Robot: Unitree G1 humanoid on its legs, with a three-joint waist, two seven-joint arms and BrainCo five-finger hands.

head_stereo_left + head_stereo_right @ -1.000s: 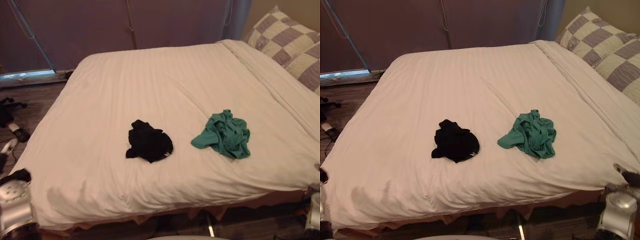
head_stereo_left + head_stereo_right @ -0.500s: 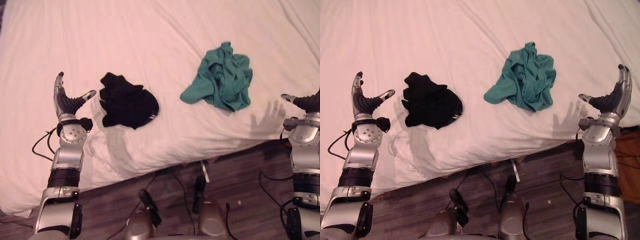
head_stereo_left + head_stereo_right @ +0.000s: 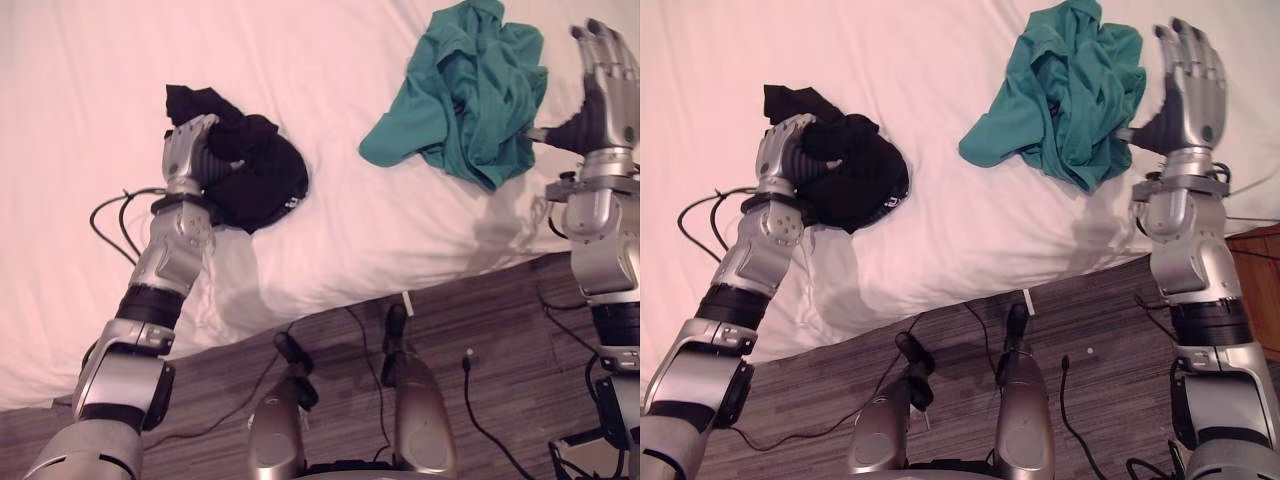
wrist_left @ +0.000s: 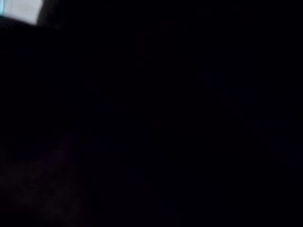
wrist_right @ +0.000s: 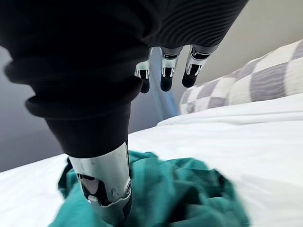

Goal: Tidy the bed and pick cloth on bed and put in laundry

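The left hand [image 3: 782, 152] curls round the black cloth [image 3: 860, 178] on the bed [image 3: 940, 110] (apparently bound for laundry), while the right hand [image 3: 1190, 95], held flat, hovers beside the green cloth [image 3: 1070, 80].

The robot's left arm is lying stretched forward from the lower left, with its left hand [image 3: 788, 148] gripping the black cloth [image 3: 860, 172], fingers and thumb curled into it. On the other side, the right arm is standing with its forearm raised. The right hand [image 3: 1188, 90] is holding its fingers [image 5: 165, 79] straight and close together, thumb sticking out sideways, and is grasping nothing.
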